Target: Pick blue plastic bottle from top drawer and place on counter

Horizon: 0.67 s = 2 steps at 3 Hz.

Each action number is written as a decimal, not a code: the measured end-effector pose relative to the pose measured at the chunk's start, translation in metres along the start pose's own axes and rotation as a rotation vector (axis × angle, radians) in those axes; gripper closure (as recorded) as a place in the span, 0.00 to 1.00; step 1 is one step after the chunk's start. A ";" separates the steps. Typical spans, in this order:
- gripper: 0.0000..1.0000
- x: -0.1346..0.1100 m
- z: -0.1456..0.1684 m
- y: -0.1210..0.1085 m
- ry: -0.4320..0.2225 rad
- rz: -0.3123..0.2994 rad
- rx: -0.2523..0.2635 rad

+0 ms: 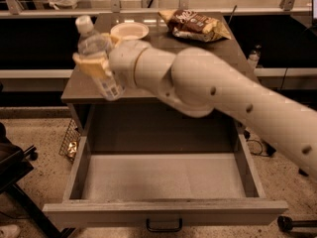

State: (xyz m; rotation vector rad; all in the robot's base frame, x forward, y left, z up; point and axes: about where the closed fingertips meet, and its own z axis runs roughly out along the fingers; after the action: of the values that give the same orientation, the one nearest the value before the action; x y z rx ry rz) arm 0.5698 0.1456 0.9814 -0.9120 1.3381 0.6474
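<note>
The blue plastic bottle is clear with a white cap and a pale label whose print is unreadable. It tilts with its cap up and to the left. The gripper has its fingers clamped round the bottle's middle, over the counter's front-left corner. Behind the gripper sit a white bowl and a chip bag. Below it, the top drawer stands open.

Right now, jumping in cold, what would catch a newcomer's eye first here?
The big white arm reaches in from the right, its gripper shut on the blue plastic bottle, held tilted over the counter's front edge. Below, the top drawer stands pulled wide open, its floor bare. A white bowl and a snack bag sit at the counter's back.
</note>
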 end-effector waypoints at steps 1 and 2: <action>1.00 0.043 -0.028 0.053 0.018 -0.011 -0.035; 1.00 0.061 -0.063 0.096 0.005 -0.008 -0.048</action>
State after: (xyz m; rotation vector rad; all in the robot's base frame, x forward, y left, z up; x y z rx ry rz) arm 0.4655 0.1349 0.9047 -0.9578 1.3276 0.6736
